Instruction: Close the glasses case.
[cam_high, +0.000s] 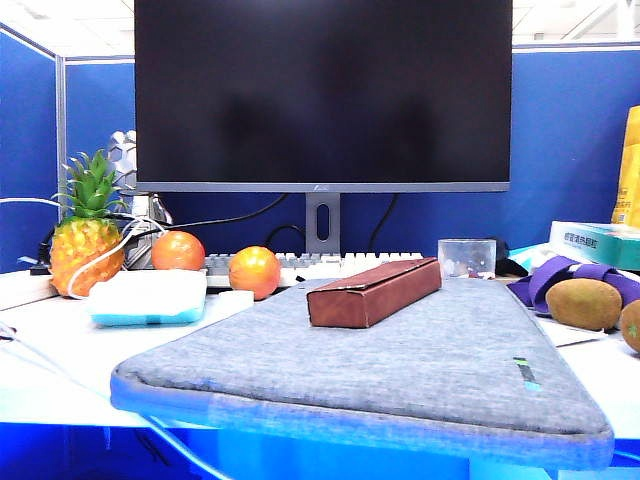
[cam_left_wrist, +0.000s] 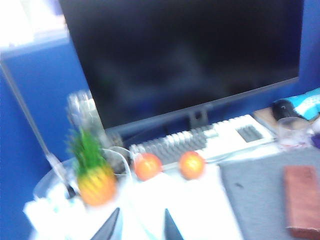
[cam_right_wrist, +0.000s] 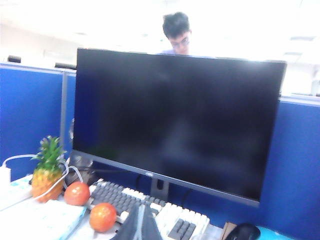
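The glasses case (cam_high: 372, 290) is a long reddish-brown box lying on the grey laptop sleeve (cam_high: 400, 370), with its flap down and no pale lining showing. The left wrist view shows it blurred at one edge, as a brown case (cam_left_wrist: 301, 200) on the grey sleeve. Neither arm appears in the exterior view. My left gripper (cam_left_wrist: 142, 222) hangs high above the desk, pointing sideways, its two dark fingertips apart with nothing between them. My right gripper (cam_right_wrist: 141, 222) is raised in front of the keyboard, fingertips pressed together and holding nothing.
A large dark monitor (cam_high: 322, 95) stands behind a keyboard (cam_high: 320, 265). Two oranges (cam_high: 254, 271), a pineapple (cam_high: 86, 235) with a white cable, and a white-and-teal packet (cam_high: 148, 297) lie to the left. To the right are a clear cup (cam_high: 466, 257), kiwis (cam_high: 584, 303) and a purple strap. A person (cam_right_wrist: 176, 32) stands behind the monitor.
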